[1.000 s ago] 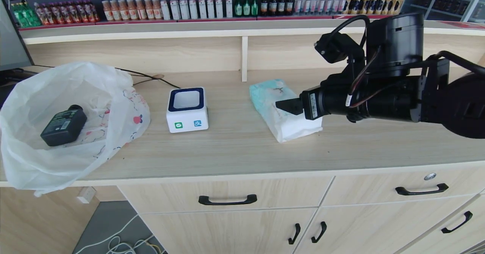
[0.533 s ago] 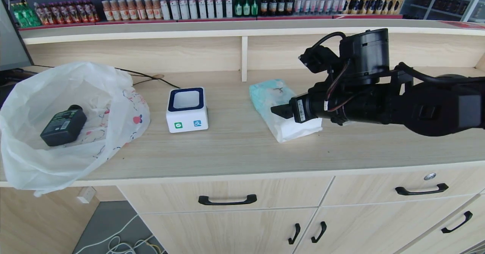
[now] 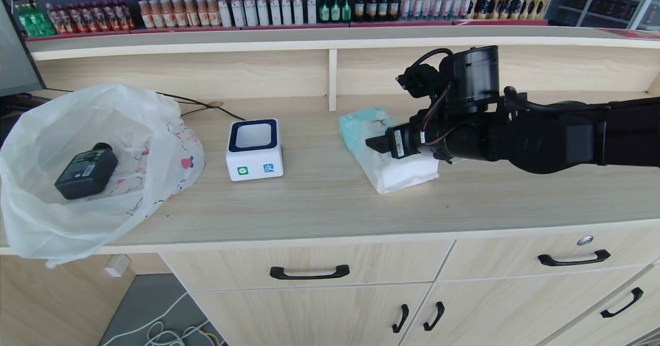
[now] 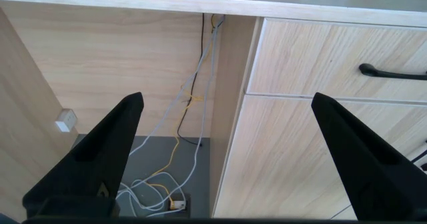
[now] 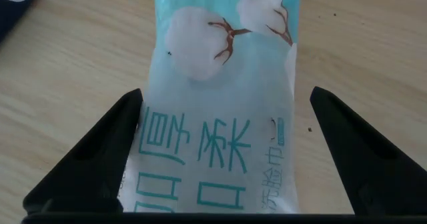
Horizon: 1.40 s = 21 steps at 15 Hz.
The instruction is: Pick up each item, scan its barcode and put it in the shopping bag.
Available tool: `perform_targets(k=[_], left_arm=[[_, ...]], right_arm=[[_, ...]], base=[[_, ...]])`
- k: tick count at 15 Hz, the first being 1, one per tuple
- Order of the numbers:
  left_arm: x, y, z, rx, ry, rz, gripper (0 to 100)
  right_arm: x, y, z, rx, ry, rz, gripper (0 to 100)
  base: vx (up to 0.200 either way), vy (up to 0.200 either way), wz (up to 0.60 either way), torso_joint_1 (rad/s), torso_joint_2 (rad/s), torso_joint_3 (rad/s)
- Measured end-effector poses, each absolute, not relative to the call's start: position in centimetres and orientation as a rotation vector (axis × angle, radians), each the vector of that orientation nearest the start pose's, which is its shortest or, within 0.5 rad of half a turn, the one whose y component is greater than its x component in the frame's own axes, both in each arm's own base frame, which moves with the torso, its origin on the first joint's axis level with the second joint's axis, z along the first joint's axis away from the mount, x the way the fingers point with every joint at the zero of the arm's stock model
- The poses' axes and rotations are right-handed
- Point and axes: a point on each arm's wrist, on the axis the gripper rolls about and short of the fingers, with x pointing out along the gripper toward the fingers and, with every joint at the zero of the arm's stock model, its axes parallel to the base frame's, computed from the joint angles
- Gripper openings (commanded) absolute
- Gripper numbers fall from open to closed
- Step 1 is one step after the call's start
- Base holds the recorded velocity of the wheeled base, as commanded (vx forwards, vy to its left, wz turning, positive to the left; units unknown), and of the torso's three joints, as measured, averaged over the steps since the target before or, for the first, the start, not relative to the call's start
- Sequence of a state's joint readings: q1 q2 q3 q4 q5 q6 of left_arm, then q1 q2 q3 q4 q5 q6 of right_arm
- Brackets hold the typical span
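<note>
Broadly, a pale wooden checkout counter (image 3: 319, 207) is running across the head view, with a long row of drink bottles (image 3: 309, 8) lining the shelf behind it. At the counter's left end a white plastic shopping bag (image 3: 154, 129) is lying open, and a dark labelled bottle (image 3: 86, 173) is resting inside it on its side.

The right gripper (image 3: 374, 144) is reaching in from the right side, low over the counter, and the arm is covering part of the tissue pack (image 3: 386, 173) in the head view. Its jaws are spread wide and straddling the pack in the right wrist view, not closed on it.

The pack, pale blue and white with a cotton print, is lying flat on the counter right of centre. A small white scanner (image 3: 254, 150) with a dark-framed top is standing between the pack and the bag, apart from both. A thin black cable (image 3: 206, 106) is trailing along the counter behind the bag.

The left gripper (image 4: 227, 96) is hanging below counter height with its jaws wide and holding nothing, facing a drawer front with a black handle (image 4: 393, 72) and loose wires (image 4: 160, 184) on the floor.
</note>
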State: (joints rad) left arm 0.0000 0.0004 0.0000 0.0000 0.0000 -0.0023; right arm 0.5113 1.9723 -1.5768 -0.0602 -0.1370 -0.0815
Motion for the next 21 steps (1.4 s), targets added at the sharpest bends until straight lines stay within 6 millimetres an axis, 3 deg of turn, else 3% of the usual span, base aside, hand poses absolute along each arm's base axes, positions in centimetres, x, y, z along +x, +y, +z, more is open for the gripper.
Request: perform_targets(k=[3,11,18,21], left_arm=[[-2.3,0.0,7.5,-0.002,0.0,0.0,100],[-2.3,0.0,7.5,-0.002,0.0,0.0,100],[-2.3,0.0,7.5,-0.003,0.0,0.0,100],[-2.3,0.0,7.5,-0.003,0.0,0.0,100]], right_arm=[[35.5,19.1,24.4,-0.205,0.367,0.374,100],[34.7,18.8,26.7,-0.241,0.475,0.379,100],[35.3,20.8,25.6,-0.233,0.487,0.388,100],[35.9,22.0,25.4,-0.123,0.479,0.303,100]], base=[[0.0,0.0,0.0,0.0,0.0,0.0],[0.0,0.0,0.0,0.0,0.0,0.0],[0.0,0.0,0.0,0.0,0.0,0.0],[0.0,0.0,0.0,0.0,0.0,0.0]])
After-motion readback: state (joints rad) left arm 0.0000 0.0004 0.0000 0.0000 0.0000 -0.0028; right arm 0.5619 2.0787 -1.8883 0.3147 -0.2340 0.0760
